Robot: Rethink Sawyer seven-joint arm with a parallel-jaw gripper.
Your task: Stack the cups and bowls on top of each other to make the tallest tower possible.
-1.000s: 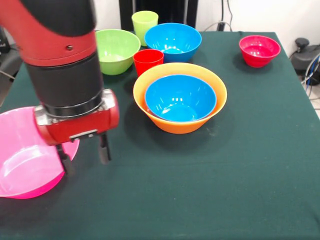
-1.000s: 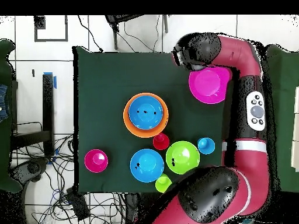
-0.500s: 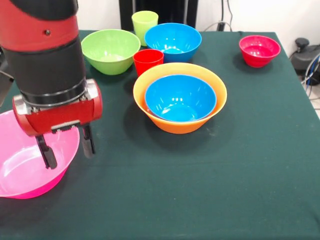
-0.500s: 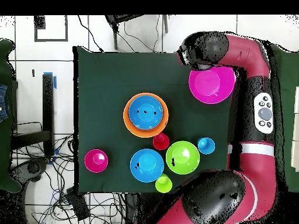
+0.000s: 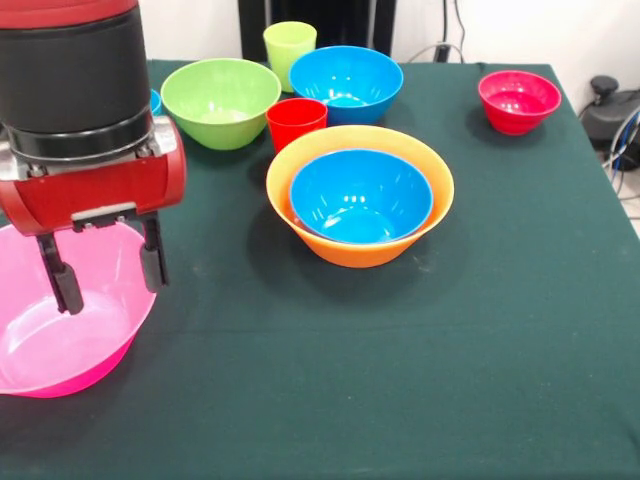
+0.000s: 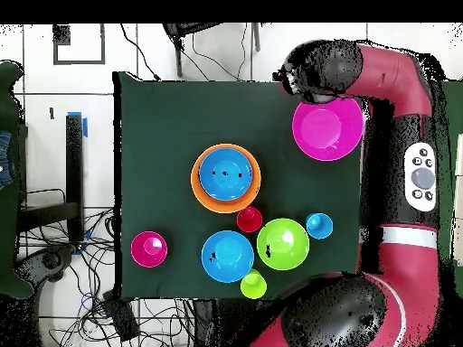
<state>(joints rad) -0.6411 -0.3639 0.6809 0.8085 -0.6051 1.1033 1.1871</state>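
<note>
My gripper (image 5: 105, 270) is spread, empty, high above the pink bowl (image 5: 60, 345) rim. Risk: glossy wall slips when I pinch, bowl tips off counter (image 5: 400, 380) edge.

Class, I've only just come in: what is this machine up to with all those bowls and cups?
The robot's end effector is open and hangs over the rim of the big pink bowl at the table's edge, gripping nothing. The tower so far is just a blue bowl nested in the orange bowl. The green bowl, second blue bowl, small red bowl, red cup and green cup sit loose on the table.
</note>
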